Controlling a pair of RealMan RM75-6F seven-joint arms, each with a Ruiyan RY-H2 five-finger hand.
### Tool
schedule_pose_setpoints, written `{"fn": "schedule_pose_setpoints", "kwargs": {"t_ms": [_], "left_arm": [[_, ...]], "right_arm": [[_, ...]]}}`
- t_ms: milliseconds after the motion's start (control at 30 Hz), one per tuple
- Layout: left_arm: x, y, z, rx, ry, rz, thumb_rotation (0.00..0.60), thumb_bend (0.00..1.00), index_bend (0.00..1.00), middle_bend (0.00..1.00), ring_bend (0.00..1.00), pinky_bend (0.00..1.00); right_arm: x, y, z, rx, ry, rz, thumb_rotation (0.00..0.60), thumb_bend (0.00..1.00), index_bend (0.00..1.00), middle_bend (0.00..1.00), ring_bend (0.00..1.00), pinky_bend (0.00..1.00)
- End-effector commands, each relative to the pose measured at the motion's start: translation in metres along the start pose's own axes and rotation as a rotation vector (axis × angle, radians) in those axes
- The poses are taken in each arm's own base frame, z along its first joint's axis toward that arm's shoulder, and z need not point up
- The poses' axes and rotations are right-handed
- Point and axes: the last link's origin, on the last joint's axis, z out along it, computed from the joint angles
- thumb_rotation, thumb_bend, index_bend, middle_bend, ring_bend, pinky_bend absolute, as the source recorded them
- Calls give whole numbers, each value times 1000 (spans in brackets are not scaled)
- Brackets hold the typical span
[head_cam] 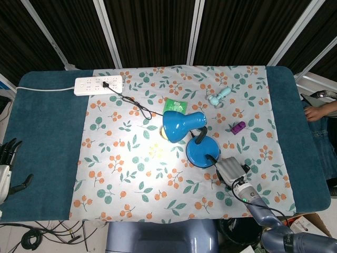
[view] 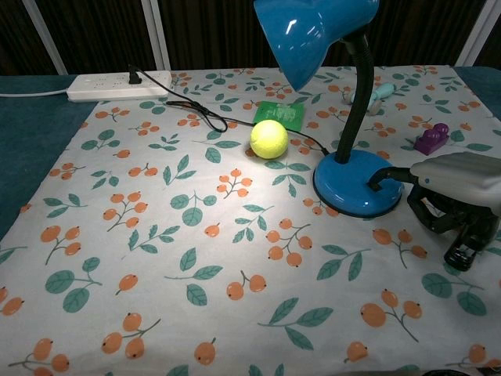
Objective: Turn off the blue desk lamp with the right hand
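The blue desk lamp (head_cam: pixel 181 125) stands right of the cloth's middle, its shade (view: pixel 313 31) tipped toward the left and a bright patch of light on the cloth below it. My right hand (head_cam: pixel 230 169) sits just right of the round blue base (view: pixel 356 188). One dark finger (view: pixel 383 176) reaches out and touches the top of the base, while the other fingers curl under the hand (view: pixel 458 196). It holds nothing, and the finger hides the switch. My left hand (head_cam: pixel 8 168) hangs off the table's left edge with its fingers apart.
A yellow ball (view: pixel 270 139) lies under the shade beside a green packet (view: pixel 286 115). A white power strip (head_cam: pixel 99 84) at the back left feeds a black cord (head_cam: pixel 134 105) to the lamp. A purple piece (head_cam: pixel 238 126) and a teal object (head_cam: pixel 218 96) lie behind the lamp.
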Motion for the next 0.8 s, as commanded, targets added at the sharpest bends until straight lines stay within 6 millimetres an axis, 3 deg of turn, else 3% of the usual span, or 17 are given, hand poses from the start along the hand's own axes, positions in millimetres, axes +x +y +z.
{"fn": "schedule_pose_setpoints", "kwargs": {"t_ms": [33,800], "left_arm": [[0,0,0,0,0,0,600,272,0,0,0,5],[-1,1,0,0,-4,-2,600,272,0,0,0,5]], "right_arm": [[0,0,0,-1,1,3,600,760,118,698,783,718],[-1,1,-1,-1,-9,2,600,759,118,699,784,718]]}}
